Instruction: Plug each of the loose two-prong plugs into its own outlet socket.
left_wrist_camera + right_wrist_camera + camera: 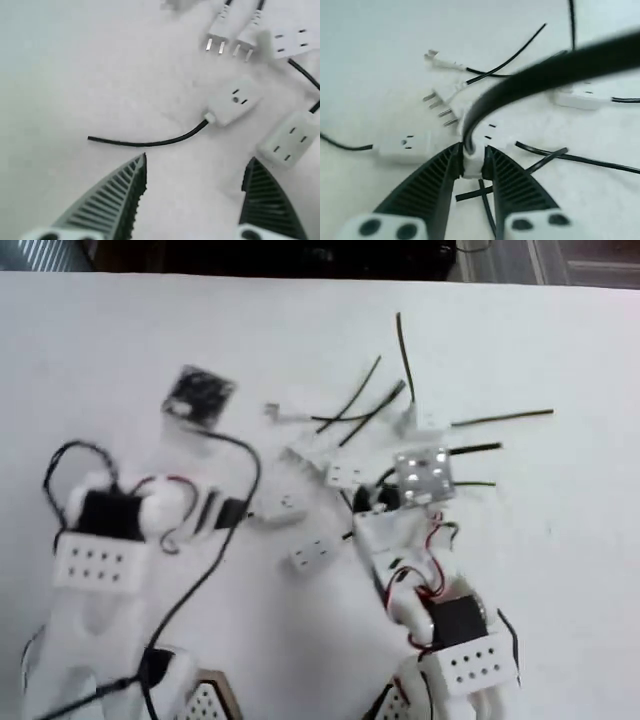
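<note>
White desk (560, 570) surface is spread under both arms, and a dark strip of room is seen along its far edge. At the left of the high view the left arm (100, 540) is seen low over the desk, with its dark square camera board mounted on it. The left gripper (197, 162) is held wide open above bare desk, and nothing is caught between its jaws. Ahead of it a thin black cord (145, 142) is laid across the surface and is joined to a single outlet socket (234, 100), whose slotted face is turned up. Near that socket an outlet block (289, 137) with two pairs of slots is placed. Farther off, a first plug (218, 37) and a second plug (246, 44) are laid side by side, their prongs bare. From the middle of the high view toward the right, loose black cords (475, 449) are fanned out over the desk. The right arm (455, 625) is extended toward this cluster, and its pale square camera board is seen mounted on it. The right gripper (472, 150) is clamped shut on a white corded piece (472, 167), from which a thick black cord (545, 70) is arched upward. Whether this piece is a plug cannot be told, its front end being hidden by the jaws. Just past it a slotted outlet face (492, 131) is seen; whether the two are touching cannot be told.
</note>
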